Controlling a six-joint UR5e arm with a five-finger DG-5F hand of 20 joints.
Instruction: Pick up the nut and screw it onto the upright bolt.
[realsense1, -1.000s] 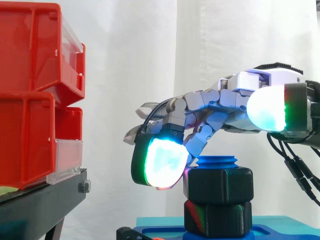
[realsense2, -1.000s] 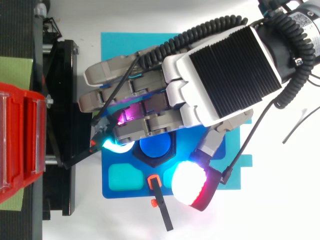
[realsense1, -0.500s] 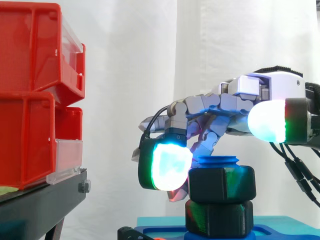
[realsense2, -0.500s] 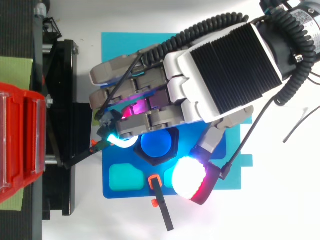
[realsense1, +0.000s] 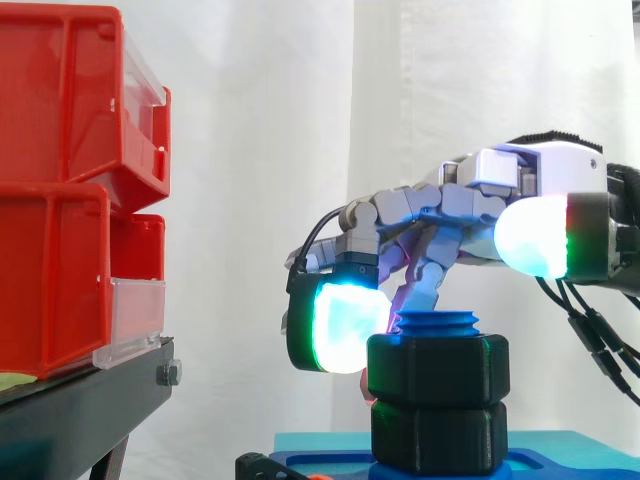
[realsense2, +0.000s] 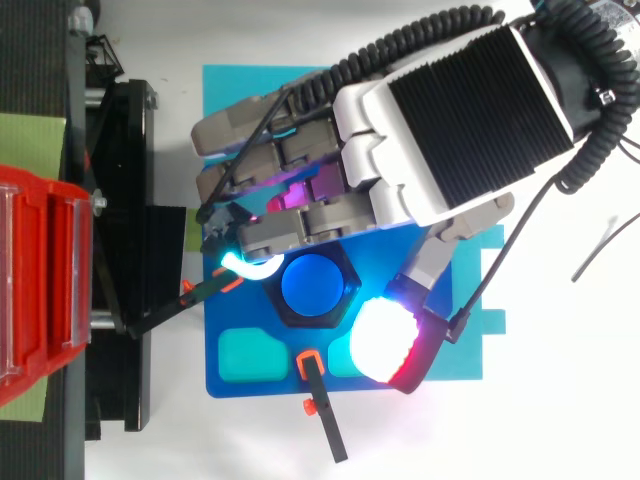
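the black hexagonal plastic nut (realsense1: 437, 368) sits threaded on the upright blue bolt (realsense2: 312, 284), whose top shows above it. the nut rests on a second black hexagonal block (realsense1: 437, 437) on the blue base plate (realsense2: 232, 378). the hand (realsense2: 465, 110) arches over the bolt, its fingers (realsense1: 345, 327) curled round the nut's left and far sides, one glowing pad touching it. the thumb (realsense1: 535, 237) hovers higher, apart from the nut.

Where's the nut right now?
The nut sits lower right in the side view, on the bolt, atop a black hex base, under the hand.
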